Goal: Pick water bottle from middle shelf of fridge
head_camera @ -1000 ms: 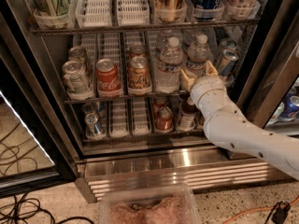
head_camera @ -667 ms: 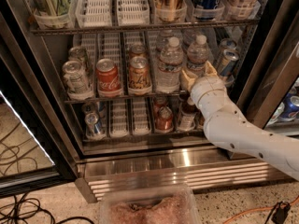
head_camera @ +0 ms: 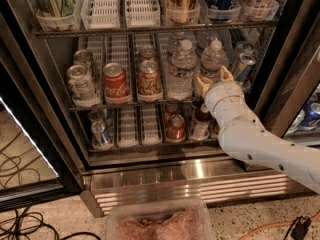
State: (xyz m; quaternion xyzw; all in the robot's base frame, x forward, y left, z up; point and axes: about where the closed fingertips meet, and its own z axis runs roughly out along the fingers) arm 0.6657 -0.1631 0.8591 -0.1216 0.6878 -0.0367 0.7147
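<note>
Gripper [head_camera: 213, 81] is in at the middle shelf [head_camera: 125, 104] of the fridge [head_camera: 200, 171], fingers [head_camera: 201, 85] in view, clamped or not can't be told. The water bottle [head_camera: 212, 58] stands upright between them, its lower body bracketed; can't tell if they touch it. A second water bottle [head_camera: 182, 69] is just left of the gripper, with a Coca-Cola can [head_camera: 115, 81] further left.

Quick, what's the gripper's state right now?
Gripper: at the right-hand water bottle on the middle shelf; open or closed cannot be told.
</note>
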